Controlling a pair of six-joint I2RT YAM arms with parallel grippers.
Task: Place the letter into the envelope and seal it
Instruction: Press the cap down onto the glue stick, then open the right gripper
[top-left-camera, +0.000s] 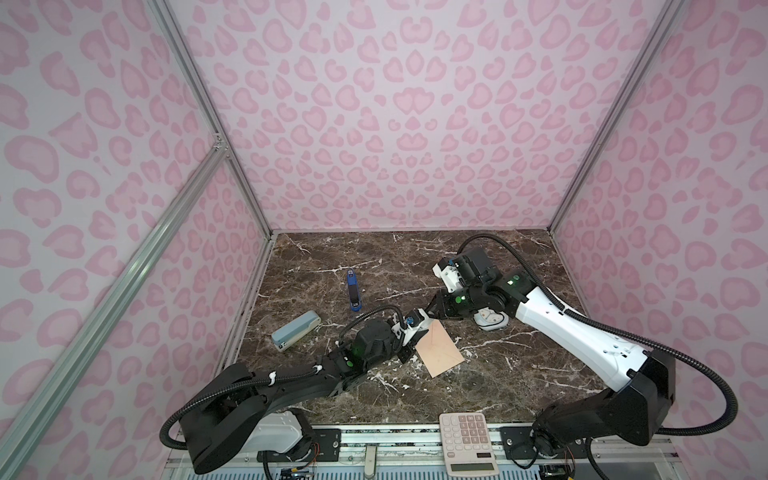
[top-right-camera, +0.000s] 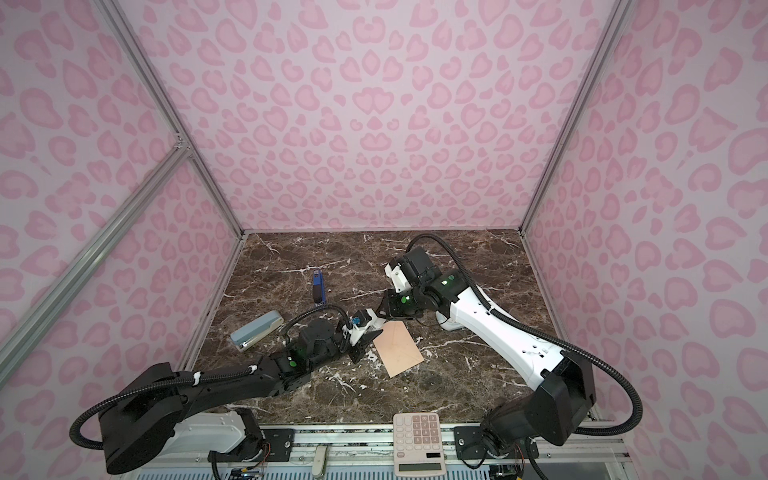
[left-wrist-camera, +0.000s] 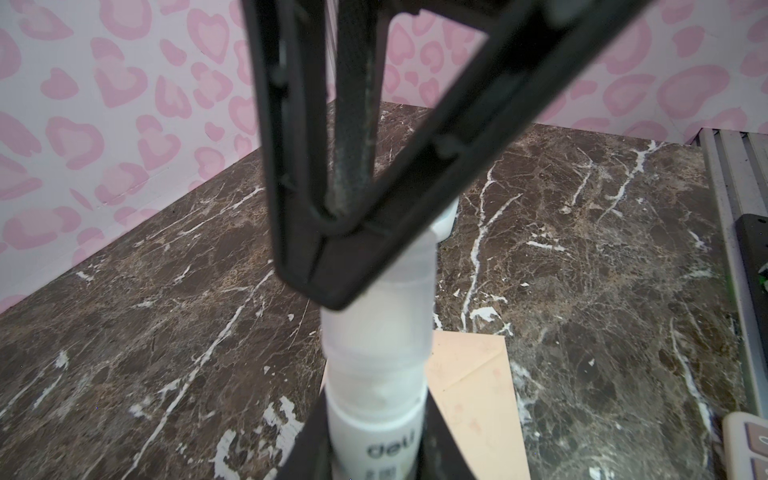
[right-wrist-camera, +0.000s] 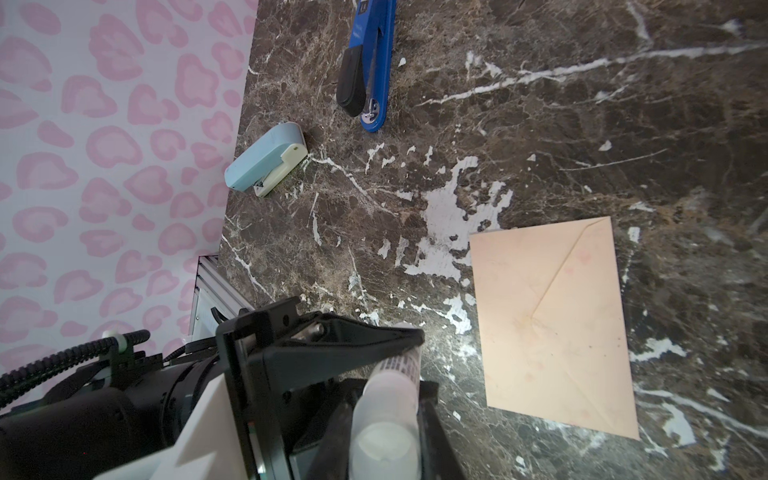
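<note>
Left fingers (left-wrist-camera: 444, 457) clamp the glue stick (left-wrist-camera: 376, 353) by its body, right fingers (right-wrist-camera: 328, 440) its cap (right-wrist-camera: 384, 432) (envelope (right-wrist-camera: 552, 324) flat nearby), so a crooked pull could slip the stick loose.

The envelope (top-left-camera: 440, 348) is a peach paper rectangle lying flat on the dark marble table (top-left-camera: 332, 266), near the middle and a little toward the front edge. It sits skewed in both top views, with one corner pointing to the front. Its seamed side faces up. The triangular flap is folded down, its point near the centre. Faint pinkish spots mark the paper.
</note>
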